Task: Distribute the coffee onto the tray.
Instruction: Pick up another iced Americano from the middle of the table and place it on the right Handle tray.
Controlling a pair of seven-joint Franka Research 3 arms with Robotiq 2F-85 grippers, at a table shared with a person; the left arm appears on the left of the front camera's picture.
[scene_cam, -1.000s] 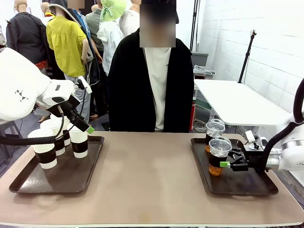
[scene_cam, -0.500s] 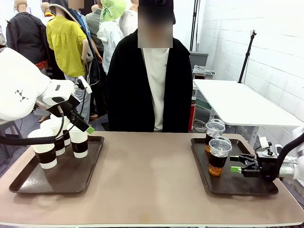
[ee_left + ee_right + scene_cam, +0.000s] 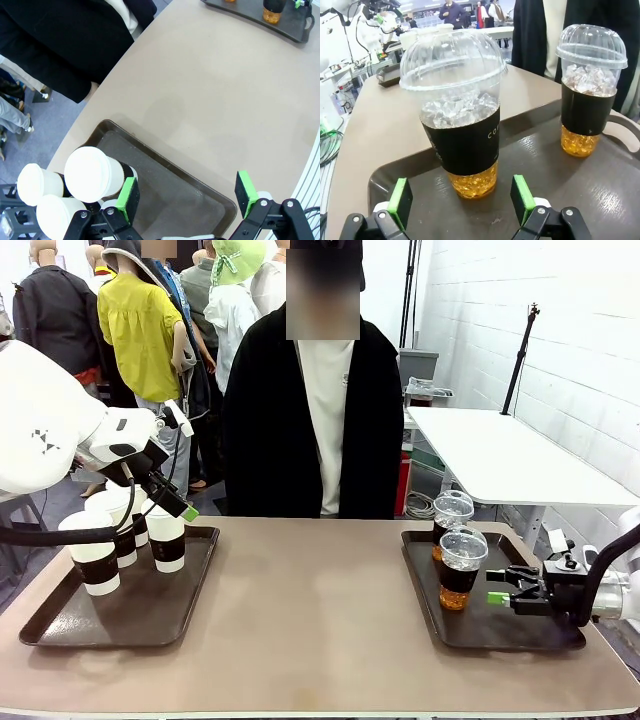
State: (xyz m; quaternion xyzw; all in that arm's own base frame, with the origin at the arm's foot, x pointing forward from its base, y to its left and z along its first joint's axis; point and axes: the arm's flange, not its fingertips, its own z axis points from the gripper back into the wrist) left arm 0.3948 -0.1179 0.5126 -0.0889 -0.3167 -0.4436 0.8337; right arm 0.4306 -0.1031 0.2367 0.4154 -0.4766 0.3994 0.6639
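Now right gripper (image 3: 497, 598) low over right tray (image 3: 520, 635), fingers spread wide, holding nothing, just right of near iced cup (image 3: 461, 567); second iced cup (image 3: 452, 517) stands farther back. Left gripper (image 3: 185, 192) hovers above left tray (image 3: 150, 612), fingers apart, empty, beside four white lidded cups (image 3: 167, 536).

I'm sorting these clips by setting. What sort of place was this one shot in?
Most likely a robotics lab or test room staged as a cafe counter. A long tan table carries dark rectangular plastic trays of drinks, a white painted brick wall stands behind, and a plain white work table sits in the corner.
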